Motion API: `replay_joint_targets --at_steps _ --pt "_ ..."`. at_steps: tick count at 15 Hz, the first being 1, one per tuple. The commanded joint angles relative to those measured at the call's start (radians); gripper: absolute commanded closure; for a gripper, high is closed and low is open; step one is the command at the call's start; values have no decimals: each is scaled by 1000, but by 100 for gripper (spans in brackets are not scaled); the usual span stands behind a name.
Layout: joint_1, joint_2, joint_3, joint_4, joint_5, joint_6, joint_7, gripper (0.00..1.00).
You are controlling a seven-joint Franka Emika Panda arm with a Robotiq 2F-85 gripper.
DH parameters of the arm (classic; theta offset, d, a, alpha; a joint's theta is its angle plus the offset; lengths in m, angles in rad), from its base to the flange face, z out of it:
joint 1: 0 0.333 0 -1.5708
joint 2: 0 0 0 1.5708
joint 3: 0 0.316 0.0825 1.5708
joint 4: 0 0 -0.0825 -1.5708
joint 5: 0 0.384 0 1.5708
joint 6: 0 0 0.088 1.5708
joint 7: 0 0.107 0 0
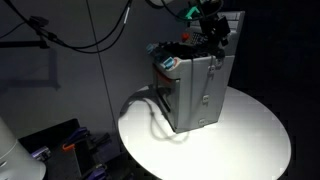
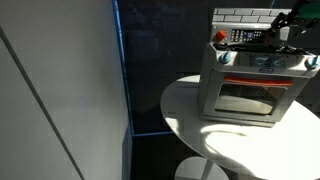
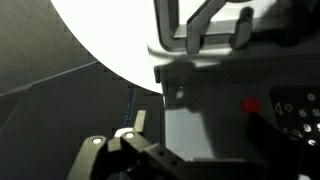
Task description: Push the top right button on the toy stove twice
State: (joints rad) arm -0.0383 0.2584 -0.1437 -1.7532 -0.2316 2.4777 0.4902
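Observation:
The toy stove (image 1: 195,90) is a grey box with a front door and handle, standing on a round white table (image 1: 250,140). In the second exterior view (image 2: 250,85) its tiled back wall (image 2: 240,16) and blue knobs show. My gripper (image 1: 212,35) hangs over the stove's top at its back corner, close to the cooktop; it also shows in an exterior view (image 2: 290,25). In the dark wrist view I look down on the stove's top, with a red button (image 3: 252,105) and a small button panel (image 3: 300,112). My gripper's fingers (image 3: 190,165) stand apart and hold nothing.
The table edge (image 3: 100,60) curves close to the stove. A cable's grey shadow (image 1: 150,110) runs from the stove's side over the table. Black cables hang at the back (image 1: 90,40). A white wall panel (image 2: 60,90) stands beside the table. Clutter (image 1: 60,145) lies on the floor.

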Motion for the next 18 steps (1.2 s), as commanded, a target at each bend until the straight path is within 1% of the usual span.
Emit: replay_joint_targets --at_steps 1,8,18 --pt "12 32 -18 59 -1 2 20 0" --pt "14 -11 -11 21 5 -52 4 0" --pt "12 -26 -3 28 21 -83 -3 0"
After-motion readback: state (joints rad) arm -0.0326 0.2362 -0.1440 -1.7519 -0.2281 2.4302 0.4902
